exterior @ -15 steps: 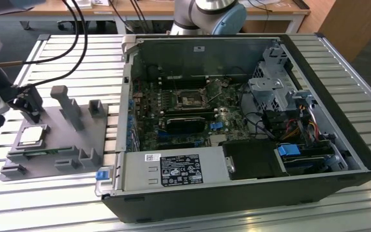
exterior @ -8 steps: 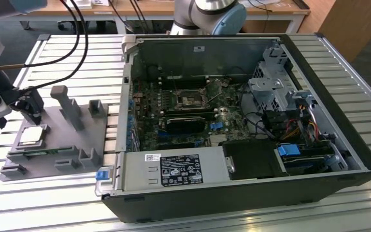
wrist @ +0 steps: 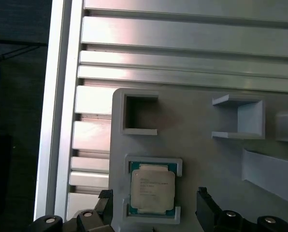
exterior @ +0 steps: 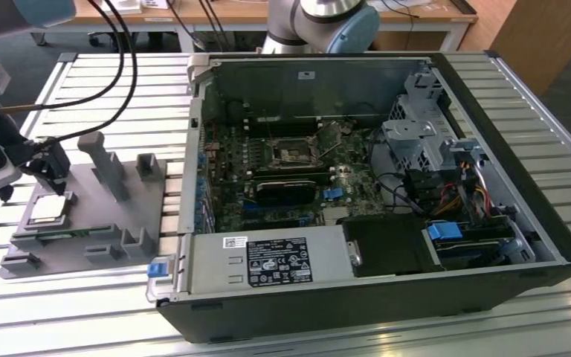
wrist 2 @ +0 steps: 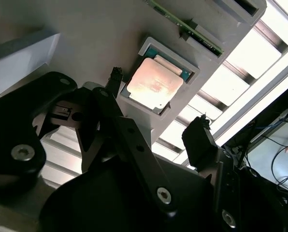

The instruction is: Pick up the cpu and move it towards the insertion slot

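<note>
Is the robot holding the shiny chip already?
No, the cpu lies flat in its grey fixture, and the open tool straddles it without touching.

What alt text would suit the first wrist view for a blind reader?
The cpu lies flat in a recess of a grey fixture plate, flanked by the open gripper's dark fingers. The plate rests on a slatted metal table.

Claw (wrist 2: 157, 98) spread; cpu (wrist 2: 154, 84) lies in grey fixture (wrist 2: 105, 34).

Slatted table (exterior: 97, 301) with grey fixture plate (exterior: 95, 217), open computer case (exterior: 385, 305)
</note>
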`<state>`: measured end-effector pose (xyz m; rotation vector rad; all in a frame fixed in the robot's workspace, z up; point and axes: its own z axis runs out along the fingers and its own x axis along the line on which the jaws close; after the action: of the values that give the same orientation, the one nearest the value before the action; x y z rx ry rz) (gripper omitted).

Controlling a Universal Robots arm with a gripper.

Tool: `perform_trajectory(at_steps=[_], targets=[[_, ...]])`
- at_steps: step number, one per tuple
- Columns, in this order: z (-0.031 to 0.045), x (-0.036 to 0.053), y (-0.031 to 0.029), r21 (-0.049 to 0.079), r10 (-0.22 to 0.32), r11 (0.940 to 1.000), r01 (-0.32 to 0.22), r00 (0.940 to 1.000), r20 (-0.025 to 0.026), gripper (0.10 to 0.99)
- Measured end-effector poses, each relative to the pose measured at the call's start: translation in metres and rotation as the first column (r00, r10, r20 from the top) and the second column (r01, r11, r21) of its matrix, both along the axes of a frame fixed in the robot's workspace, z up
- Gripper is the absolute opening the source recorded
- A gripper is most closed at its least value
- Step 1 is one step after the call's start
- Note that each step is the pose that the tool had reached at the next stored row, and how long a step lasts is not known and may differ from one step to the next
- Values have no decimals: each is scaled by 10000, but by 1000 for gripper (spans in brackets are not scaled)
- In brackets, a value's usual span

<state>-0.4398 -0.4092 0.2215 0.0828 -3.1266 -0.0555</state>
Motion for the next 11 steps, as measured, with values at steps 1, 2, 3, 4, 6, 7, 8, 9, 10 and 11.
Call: perform_trajectory(at_steps=[1, 2, 3, 4, 6, 7, 8, 9, 10, 11], targets=[[-8, 0, -2, 0, -1, 10000, 1, 10000, 0, 776], [-15, 0, -3, 2, -1, 10000, 1, 10000, 1, 776], [-23, 0, -4, 3, -1, 10000, 1, 10000, 2, 776], [-32, 0, -4, 3, -1, 10000, 1, 10000, 1, 776], [-50, 0, -6, 4, 0, 10000, 0, 10000, 0, 776], [-59, -1, -8, 4, 0, 10000, 0, 10000, -2, 776], [-66, -3, -11, 8, 0, 10000, 0, 10000, -3, 776], [-76, -5, -14, 12, 0, 10000, 0, 10000, -1, 776], [-85, -6, -16, 16, 0, 10000, 0, 10000, 0, 776], [-94, -7, -18, 19, 0, 10000, 0, 10000, 0, 776]])
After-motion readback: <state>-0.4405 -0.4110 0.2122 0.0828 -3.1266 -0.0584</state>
